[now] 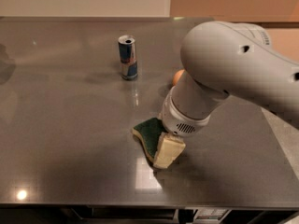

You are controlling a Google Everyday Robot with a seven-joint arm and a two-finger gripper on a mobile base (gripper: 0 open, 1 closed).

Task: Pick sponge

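Nearest the front edge of the grey surface [70, 125], in the lower centre of the frame, the claw [166, 149] is down at the sponge [146, 133]. Its cream padding lies against the sponge's right end. The bulky wrist hides the contact, so I cannot tell whether the claw is spread, pressed together or pinching the sponge.

The sponge lies green side up, with its pale foam edge showing along the lower left.

The first risk is a hold on that one end only. Soft foam gripped off-centre would likely sag, swing round and slip free on the lift. The second is pushing rather than gripping. If the padding bears down on the foam, the sponge could skid on the smooth, glossy top towards the near edge, which is not far off.

Further back, a small orange rounded thing [178, 77] sits just behind the wrist, partly hidden. A backward or sideways swing of the arm on the way up could knock it and set it rolling.

Farther still, in the upper left of centre, a blue and silver can [127, 57] stands upright, well apart from the arm. Only a wide sweep to the left would tip it.
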